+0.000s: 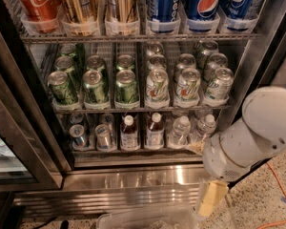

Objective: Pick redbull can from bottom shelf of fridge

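Observation:
The fridge (pixel 133 178) stands open in front of me. Its bottom shelf (pixel 133 152) holds slim silver redbull cans (pixel 79 135) at the left, with a second one (pixel 104 137) beside it and more behind. Two juice bottles (pixel 129 132) stand mid-shelf and clear water bottles (pixel 179 130) at the right. My white arm (pixel 257 132) comes in from the lower right. My gripper (pixel 196 147) is at its front end, just before the water bottles at the shelf's right end, well right of the redbull cans.
The middle rack holds green cans (pixel 95 86) and white soda cans (pixel 188 87). The top rack holds cola, gold and Pepsi cans (pixel 202 4). The glass door (pixel 9 161) at the left is shut. A clear plastic bin (pixel 148 219) and an orange cable (pixel 279 194) lie below.

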Robot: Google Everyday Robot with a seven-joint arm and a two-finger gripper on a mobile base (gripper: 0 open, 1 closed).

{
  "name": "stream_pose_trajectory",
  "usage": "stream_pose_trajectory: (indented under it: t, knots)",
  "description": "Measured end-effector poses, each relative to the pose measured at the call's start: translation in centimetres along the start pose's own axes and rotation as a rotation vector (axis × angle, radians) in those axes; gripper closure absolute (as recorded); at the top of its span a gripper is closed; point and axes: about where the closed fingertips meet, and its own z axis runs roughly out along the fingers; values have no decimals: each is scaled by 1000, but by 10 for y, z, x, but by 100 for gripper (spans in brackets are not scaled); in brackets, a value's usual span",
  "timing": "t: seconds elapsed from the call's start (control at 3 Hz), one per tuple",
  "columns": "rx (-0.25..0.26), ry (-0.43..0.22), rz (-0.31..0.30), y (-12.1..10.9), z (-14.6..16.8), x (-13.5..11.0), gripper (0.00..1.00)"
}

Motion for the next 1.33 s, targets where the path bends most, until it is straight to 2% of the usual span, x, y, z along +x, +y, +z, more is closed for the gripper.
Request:
stream_pose_trajectory:
  t: [0.33, 0.67, 1.0, 1.33]
  knots:
    - [-37, -63, -35, 5, 31, -13, 0]
    - [-37, -63, -35, 5, 31, -13, 0]
    - [-41, -98, -35, 15, 57, -11, 0]
    - [-64, -156, -46, 19, 98, -17, 0]
